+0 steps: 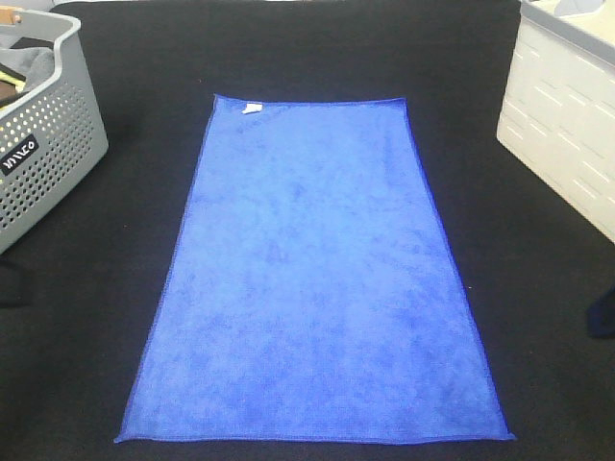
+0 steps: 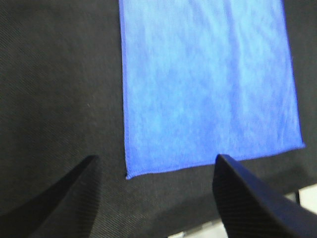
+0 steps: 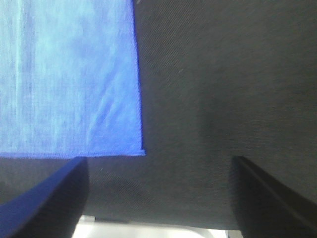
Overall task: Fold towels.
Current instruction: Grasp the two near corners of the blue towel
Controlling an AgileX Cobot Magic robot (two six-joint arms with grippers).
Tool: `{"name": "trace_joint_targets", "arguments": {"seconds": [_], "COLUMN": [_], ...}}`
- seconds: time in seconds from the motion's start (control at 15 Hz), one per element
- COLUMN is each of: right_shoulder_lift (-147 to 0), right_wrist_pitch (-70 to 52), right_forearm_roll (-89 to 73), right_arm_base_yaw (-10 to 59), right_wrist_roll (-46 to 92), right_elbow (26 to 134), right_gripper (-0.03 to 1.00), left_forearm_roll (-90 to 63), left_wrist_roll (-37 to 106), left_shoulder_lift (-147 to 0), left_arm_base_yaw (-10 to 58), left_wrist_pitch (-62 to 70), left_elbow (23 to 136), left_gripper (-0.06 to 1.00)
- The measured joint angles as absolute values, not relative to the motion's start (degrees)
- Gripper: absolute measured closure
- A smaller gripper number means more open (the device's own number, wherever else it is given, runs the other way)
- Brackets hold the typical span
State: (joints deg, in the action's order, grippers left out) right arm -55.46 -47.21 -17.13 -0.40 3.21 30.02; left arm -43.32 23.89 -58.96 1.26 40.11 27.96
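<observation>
A royal-blue towel (image 1: 312, 279) lies flat and unfolded on the black table, its long side running from near to far. Its small white tag (image 1: 252, 107) is at the far left corner. In the left wrist view my left gripper (image 2: 156, 157) is open and empty, hovering at the towel's (image 2: 208, 84) near left corner. In the right wrist view my right gripper (image 3: 159, 159) is open and empty, hovering just outside the towel's (image 3: 69, 79) near right corner. Neither gripper touches the towel.
A perforated grey basket (image 1: 48, 144) holding dark cloth stands at the far left. A white crate (image 1: 567, 115) stands at the far right. A dark part of the right arm (image 1: 602, 312) shows at the right edge. Black cloth covers the table (image 1: 86, 336).
</observation>
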Motion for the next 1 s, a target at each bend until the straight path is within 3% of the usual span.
{"name": "trace_joint_targets", "arguments": {"seconds": [0.4, 1.0], "right_shoulder_lift": [-68.9, -86.7], "right_wrist_pitch": [-40.9, -32.5], "right_forearm_roll": [-25.5, -42.6], "right_arm_base_yaw": [-0.4, -0.4], "right_wrist_roll": [14.6, 27.3], "right_elbow": [30.1, 30.1], "right_gripper": [0.24, 0.24], "left_forearm_roll": [-54.7, -61.3], "left_wrist_roll": [38.0, 45.5], "left_shoulder_lift": [-78.1, -87.4], "left_arm_base_yaw": [1.3, 1.3], "left_wrist_pitch": [39.4, 31.9], "left_elbow": [28.0, 28.0], "left_gripper": [0.32, 0.32]}}
